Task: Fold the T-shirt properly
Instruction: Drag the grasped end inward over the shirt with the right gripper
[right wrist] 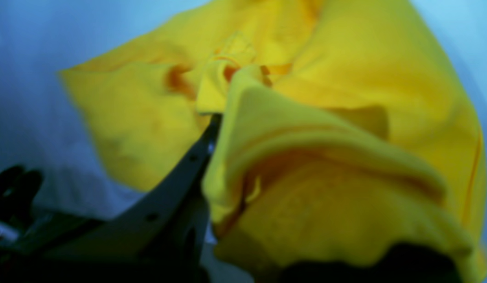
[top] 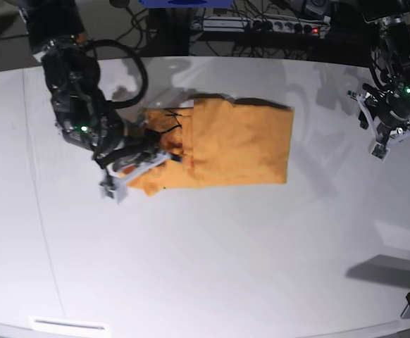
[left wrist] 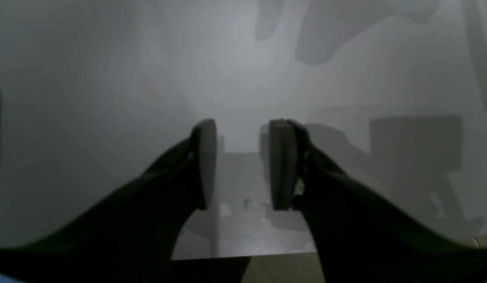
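Looking through the left wrist view first, I see only bare grey table (left wrist: 109, 78) and shadows beyond the left gripper (left wrist: 242, 165); its jaws stand a little apart with nothing between them, and no cloth shows here at all. That tells me this arm is out of the work for now, something the other close view cannot say.

Turning to the right wrist view, the T-shirt (right wrist: 345, 98) fills the picture from about ten o'clock round to five, bunched in thick soft rolls. One dark finger of the right gripper (right wrist: 212, 129) runs up from seven o'clock and disappears under a yellow fold, so the jaws are shut on the T-shirt near that edge. How many layers they hold I cannot tell; the view is blurred. The risk, as I judge it, is that a thick bundled pinch drags extra layers along and leaves a lumpy, crooked fold, or that the cloth slips out partway.

From the base view the T-shirt (top: 240, 144) lies on the table (top: 205, 267) just above centre, already partly folded, flat on its three o'clock side and rumpled at nine o'clock where the right gripper (top: 145, 158) holds it. The left gripper (top: 392, 127) hangs well apart at three o'clock. With nothing pinning that far side, a pull could slide the whole shirt.
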